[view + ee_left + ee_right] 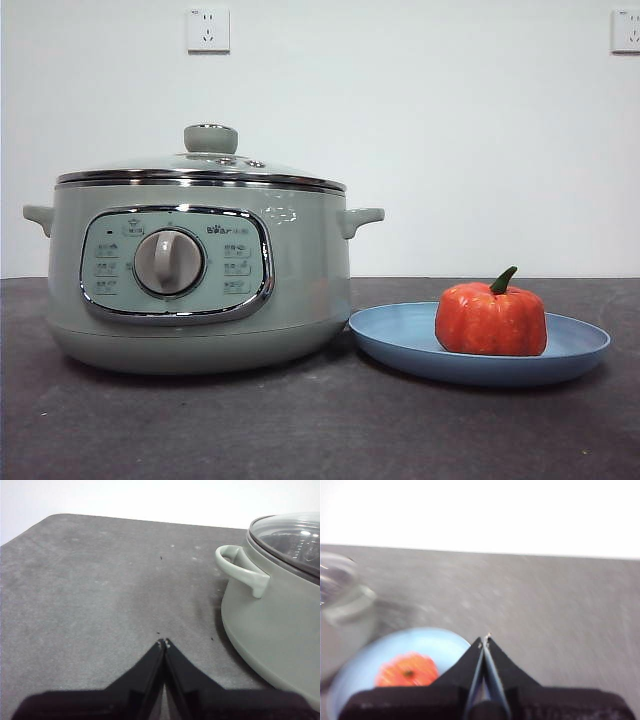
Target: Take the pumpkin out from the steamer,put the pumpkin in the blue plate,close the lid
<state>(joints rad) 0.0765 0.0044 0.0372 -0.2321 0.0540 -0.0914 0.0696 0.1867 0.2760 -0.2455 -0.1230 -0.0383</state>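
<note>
The orange-red pumpkin point(491, 318) with its green stem sits upright on the blue plate point(400, 335), right of the sage-green steamer point(200, 265). The glass lid point(205, 165) with its pale-green knob rests on the steamer's chrome rim. My left gripper point(164, 642) is shut and empty above the bare table, beside the steamer's handle point(242, 570). My right gripper point(485, 640) is shut and empty, above the table beside the plate point(420, 642), with the pumpkin point(407, 670) below it; this view is blurred. Neither gripper shows in the front view.
The dark grey table point(300, 430) runs to a white wall with two sockets point(208, 30). The steamer's side handles point(360, 218) stick out, the right one above the plate's rim.
</note>
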